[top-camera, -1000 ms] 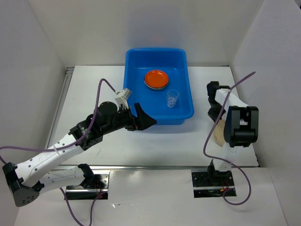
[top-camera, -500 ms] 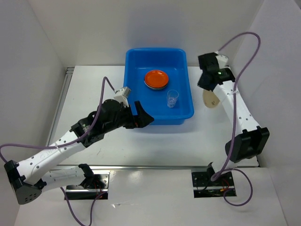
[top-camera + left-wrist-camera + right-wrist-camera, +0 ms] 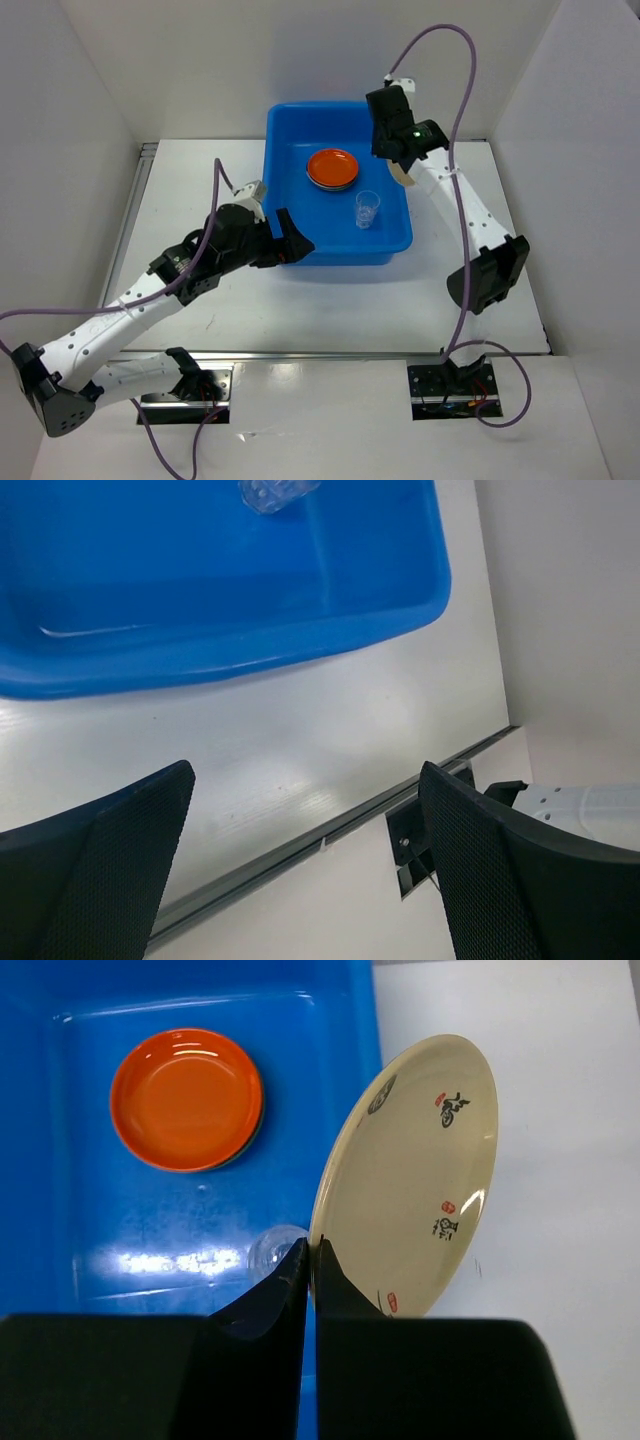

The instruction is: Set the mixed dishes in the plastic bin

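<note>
We are looking at a glossy blue plastic bin [image 3: 283, 150], rectangular with rounded corners and a rolled rim, sitting at the middle of the table's [image 3: 200, 200] far edge with its long axis running from near to far. Inside it, a smooth round orange plate [image 3: 332, 167] is lying flat toward the far edge on top of another plate, of which only a thin dark rim is showing, and a small clear glass cup [image 3: 368, 209] is standing upright nearer the bin's right wall. The right gripper [image 3: 310, 1260] is pinching a shiny cream plate [image 3: 415, 1175] by its rim, jaws clamped on it. The plate is hanging tilted almost on edge above the bin's right rim, its face with small brown and red marks turning toward the table's right edge. The left gripper [image 3: 305, 780], its textured black jaws standing wide apart and empty, is hovering over the white table by the bin's near-left corner.
</note>
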